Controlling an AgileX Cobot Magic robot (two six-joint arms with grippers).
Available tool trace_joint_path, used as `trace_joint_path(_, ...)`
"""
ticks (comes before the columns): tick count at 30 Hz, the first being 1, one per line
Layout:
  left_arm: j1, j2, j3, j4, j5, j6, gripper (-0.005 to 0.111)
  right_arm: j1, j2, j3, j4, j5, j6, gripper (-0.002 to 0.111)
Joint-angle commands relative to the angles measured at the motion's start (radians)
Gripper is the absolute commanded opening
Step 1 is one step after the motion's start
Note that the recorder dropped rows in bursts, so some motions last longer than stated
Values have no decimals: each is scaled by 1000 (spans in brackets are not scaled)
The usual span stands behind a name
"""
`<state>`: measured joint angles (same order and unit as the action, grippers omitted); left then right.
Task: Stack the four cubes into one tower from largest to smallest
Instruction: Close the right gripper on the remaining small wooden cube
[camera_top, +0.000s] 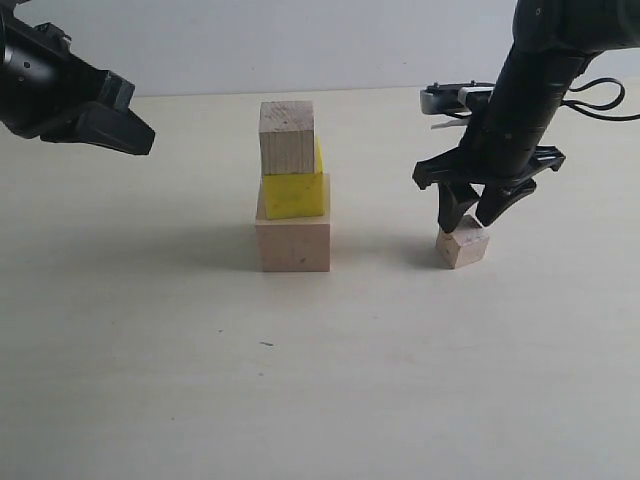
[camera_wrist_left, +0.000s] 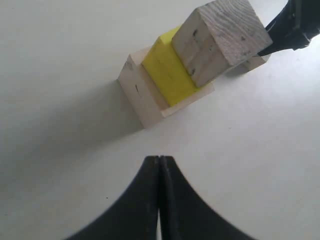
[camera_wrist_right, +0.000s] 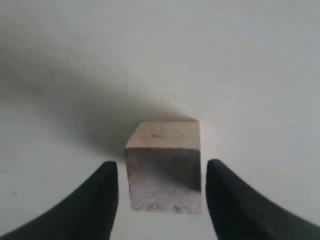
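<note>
our right gripper (camera_top: 470, 223) hangs open astride the small cube (camera_top: 462, 246), right of centre, holding nothing yet; our left gripper (camera_top: 128, 135), upper left, is closed and empty. a shallow pinch may let the cube slip, and the unevenly stacked tower (camera_top: 292, 190) at centre could topple under a hard placement.

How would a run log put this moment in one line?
tower: three cubes stacked | small cube: on table, apart | right pincer: open, straddling small cube | left pincer: shut, clear of tower

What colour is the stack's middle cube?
The middle cube is bright yellow, clearest in the left wrist view.
</note>
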<state>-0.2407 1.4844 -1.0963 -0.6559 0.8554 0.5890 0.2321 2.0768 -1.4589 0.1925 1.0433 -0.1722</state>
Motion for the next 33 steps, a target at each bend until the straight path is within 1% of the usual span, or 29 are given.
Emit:
trace_joint_path(1, 0, -8, 2, 0, 0, 1, 0, 0, -3, -25, -10, 7, -9, 60)
trace_joint_path(16, 0, -8, 2, 0, -4, 5, 0, 0, 37, -25, 14, -3, -15, 60)
trace_joint_path(33, 0, -8, 2, 2, -4, 5, 0, 0, 99, -25, -17, 5, -26, 59)
